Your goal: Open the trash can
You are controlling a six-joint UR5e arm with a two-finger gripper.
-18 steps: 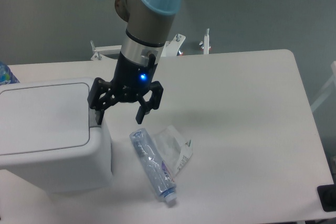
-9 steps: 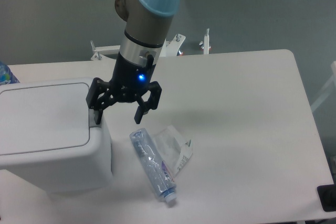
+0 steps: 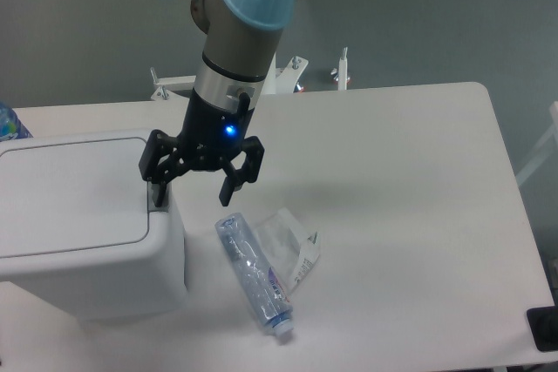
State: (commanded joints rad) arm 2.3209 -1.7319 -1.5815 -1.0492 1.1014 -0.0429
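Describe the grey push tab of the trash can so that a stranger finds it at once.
Start at the big white trash can on the table's left side. Follow its flat lid to the right edge, where the open black claw hangs. The push tab is the small grey piece there, the only grey part on the white bin.

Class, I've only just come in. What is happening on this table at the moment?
A single robot arm has its open claw at the right edge of the white trash can, one finger down by the grey push tab. The lid is still shut. A plastic bottle lies untouched on the table beside a clear wrapper.
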